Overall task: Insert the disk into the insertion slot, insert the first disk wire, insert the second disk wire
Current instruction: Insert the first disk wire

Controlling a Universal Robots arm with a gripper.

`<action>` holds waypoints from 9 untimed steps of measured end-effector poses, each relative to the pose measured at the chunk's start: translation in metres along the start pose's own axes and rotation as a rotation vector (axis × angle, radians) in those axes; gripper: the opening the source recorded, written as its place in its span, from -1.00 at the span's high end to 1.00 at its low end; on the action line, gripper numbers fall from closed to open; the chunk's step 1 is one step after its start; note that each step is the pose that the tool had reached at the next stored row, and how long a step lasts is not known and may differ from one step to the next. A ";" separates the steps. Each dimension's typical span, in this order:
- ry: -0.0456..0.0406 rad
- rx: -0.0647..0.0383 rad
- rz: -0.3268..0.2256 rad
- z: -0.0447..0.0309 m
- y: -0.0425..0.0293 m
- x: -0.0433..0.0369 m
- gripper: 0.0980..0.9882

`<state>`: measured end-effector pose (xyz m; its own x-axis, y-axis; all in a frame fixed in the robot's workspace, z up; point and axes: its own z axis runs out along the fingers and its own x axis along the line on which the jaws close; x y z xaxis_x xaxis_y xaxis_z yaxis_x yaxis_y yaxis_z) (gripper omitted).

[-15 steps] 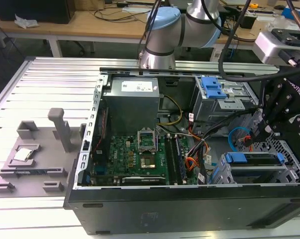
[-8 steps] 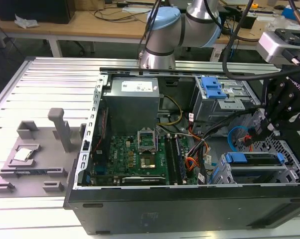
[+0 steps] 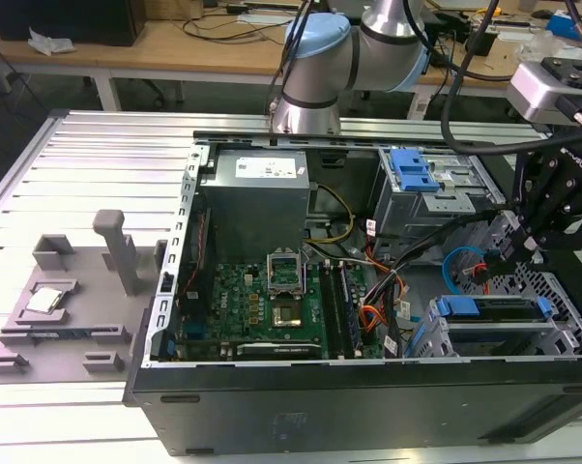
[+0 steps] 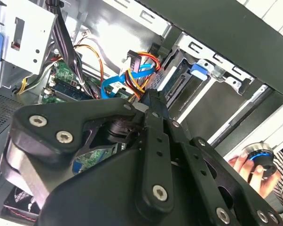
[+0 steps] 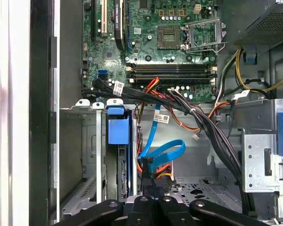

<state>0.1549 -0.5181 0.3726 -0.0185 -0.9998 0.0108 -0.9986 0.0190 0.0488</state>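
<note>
- We see the blue-framed silver-grey hard drive [image 3: 489, 309] seated in the grey perforated metal bay [image 3: 562, 333].
- Our end effector [image 5: 151, 195] pinches a black orange-wired plug [image 5: 158, 181] beside it, presumably to mate them.

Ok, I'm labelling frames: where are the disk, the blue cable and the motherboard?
disk [image 5: 119, 132]: first wrist view, blue caddy end.
blue cable [image 5: 149, 136]: first wrist view, straight run.
motherboard [image 5: 151, 47]: first wrist view, bare green board.

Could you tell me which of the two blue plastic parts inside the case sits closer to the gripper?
The blue caddy on the disk, in the insertion slot beside the gripper; the blue latch tops the taller cage farther off.
</note>
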 end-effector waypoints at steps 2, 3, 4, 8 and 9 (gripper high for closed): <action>0.0000 0.000 0.000 0.0000 0.0000 0.0000 0.98; 0.0000 0.000 0.000 0.0000 0.0000 0.0000 0.96; 0.0000 0.000 0.000 0.0001 0.0000 0.0000 0.84; 0.0018 0.000 0.004 0.0021 0.0006 -0.0001 0.54; 0.0033 0.000 0.010 0.0045 0.0008 -0.0001 0.54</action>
<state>0.1539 -0.5181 0.3682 -0.0282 -0.9995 0.0146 -0.9984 0.0289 0.0488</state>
